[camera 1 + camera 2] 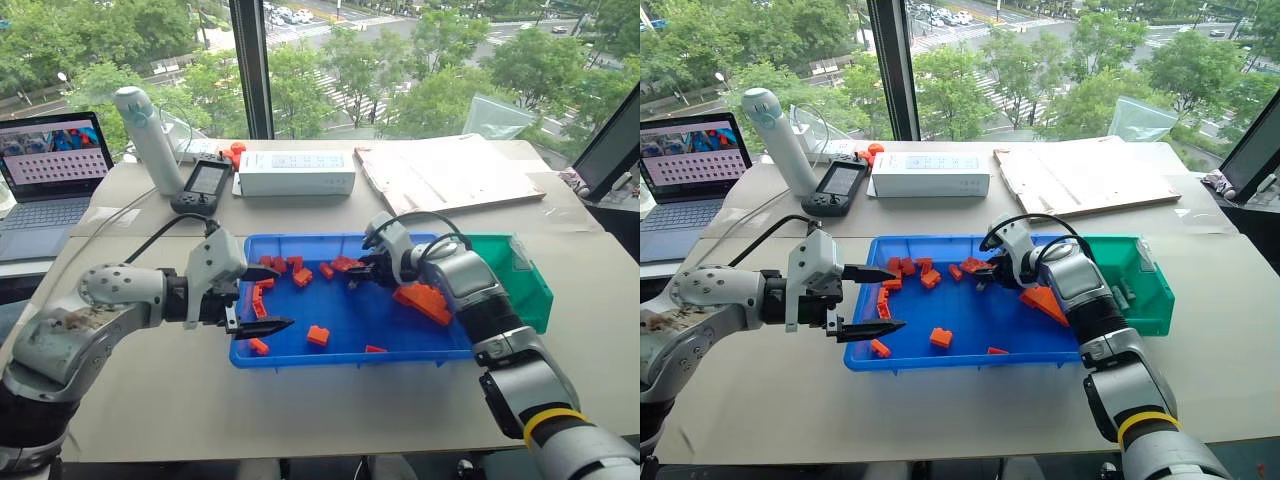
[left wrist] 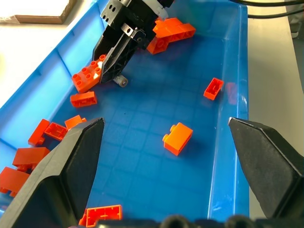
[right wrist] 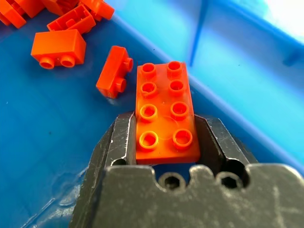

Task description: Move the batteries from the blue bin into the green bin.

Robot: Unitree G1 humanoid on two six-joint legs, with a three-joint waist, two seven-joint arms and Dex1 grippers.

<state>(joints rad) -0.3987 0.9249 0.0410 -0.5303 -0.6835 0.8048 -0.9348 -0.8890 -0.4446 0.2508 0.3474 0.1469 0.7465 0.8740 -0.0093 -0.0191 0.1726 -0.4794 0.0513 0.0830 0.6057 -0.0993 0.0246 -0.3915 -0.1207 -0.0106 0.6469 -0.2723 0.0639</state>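
Right gripper (image 3: pixel 164 142) angled down into blue bin (image 1: pixel 400 345) (clamping orange brick (image 3: pixel 166 111)).

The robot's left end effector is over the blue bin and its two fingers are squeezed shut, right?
Not quite. The left end effector is over the blue bin, but its two fingers are wide open, not squeezed shut. The left wrist view shows them far apart, with orange bricks on the bin floor seen between them.

Left pincer (image 1: pixel 868 299) hovers level, jaws wide apart — right pincer (image 1: pixel 353 277) angled down, jaws seemingly clamped.
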